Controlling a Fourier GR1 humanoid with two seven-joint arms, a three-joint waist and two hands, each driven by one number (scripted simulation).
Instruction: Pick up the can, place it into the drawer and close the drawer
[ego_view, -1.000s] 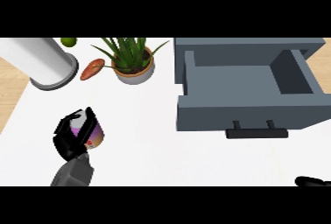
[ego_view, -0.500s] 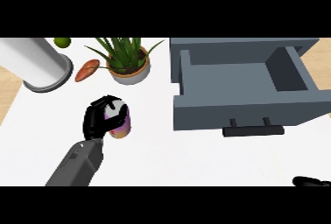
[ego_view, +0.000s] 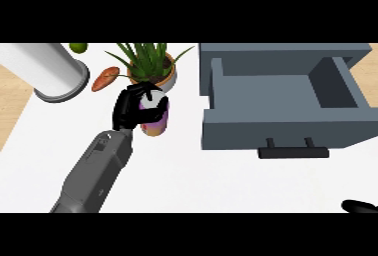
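Black fingers (ego_view: 139, 102) of the left hand (ego_view: 131, 110) curl round the can (ego_view: 155, 120), purple-sided with a pale top, held above the white surface (ego_view: 214, 180) just before the potted plant (ego_view: 151, 65), left of the open grey drawer (ego_view: 284, 95); the right hand (ego_view: 360, 206) barely shows, fingers perhaps relaxed.

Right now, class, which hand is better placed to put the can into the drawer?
Left. The left hand already curls round the can beside the open drawer; the right hand barely shows at the lower edge.
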